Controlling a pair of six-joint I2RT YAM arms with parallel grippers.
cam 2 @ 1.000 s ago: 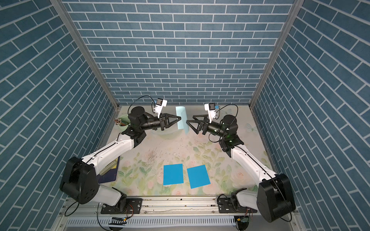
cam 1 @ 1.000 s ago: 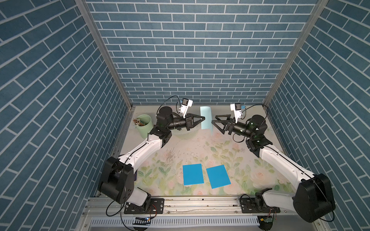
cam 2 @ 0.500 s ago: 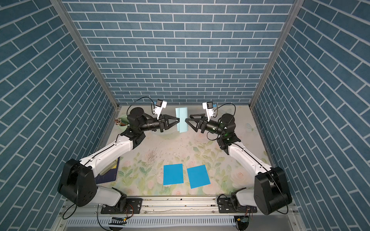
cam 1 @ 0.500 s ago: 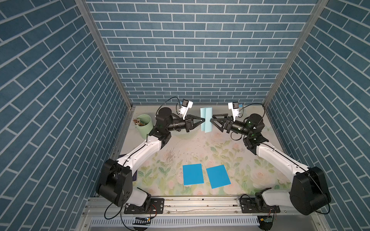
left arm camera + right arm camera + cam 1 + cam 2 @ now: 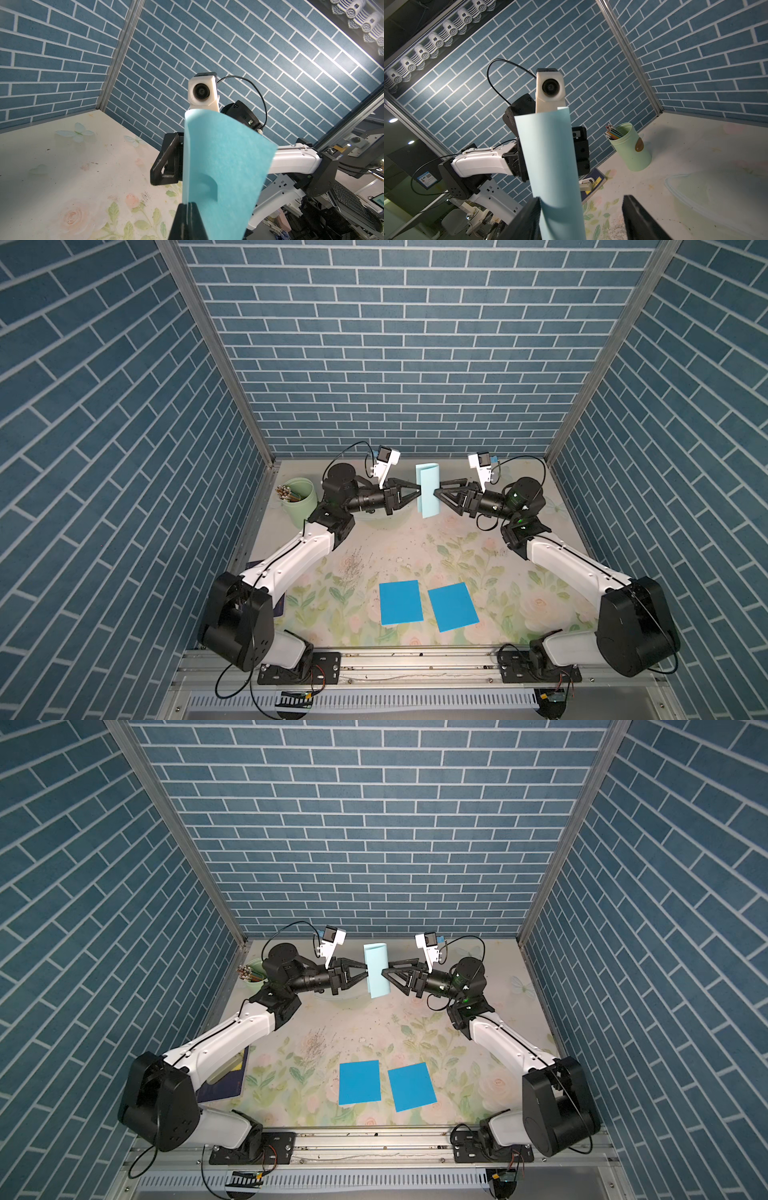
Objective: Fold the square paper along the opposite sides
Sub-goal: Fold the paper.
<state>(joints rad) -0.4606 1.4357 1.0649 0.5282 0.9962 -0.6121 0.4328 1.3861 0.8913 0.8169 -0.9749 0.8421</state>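
Light-blue paper [image 5: 429, 504], bent over double, upright in air above bench [image 5: 415, 547] far edge. Left gripper [image 5: 419, 491] pinched tight on its edge. Right gripper [image 5: 437, 488] jaws apart, one finger [image 5: 527, 220] seemingly touching paper. Two darker blue sheets [image 5: 400, 602], [image 5: 452, 607] flat near front edge.

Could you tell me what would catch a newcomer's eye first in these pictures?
A pale blue paper, curled into a loose fold, hangs in the air at the far end of the table, pinched by the left gripper, jaws shut; the right gripper faces it, jaws open at its other side. Near the front edge lie a bright blue sheet and, beside it, a second blue sheet, both flat.
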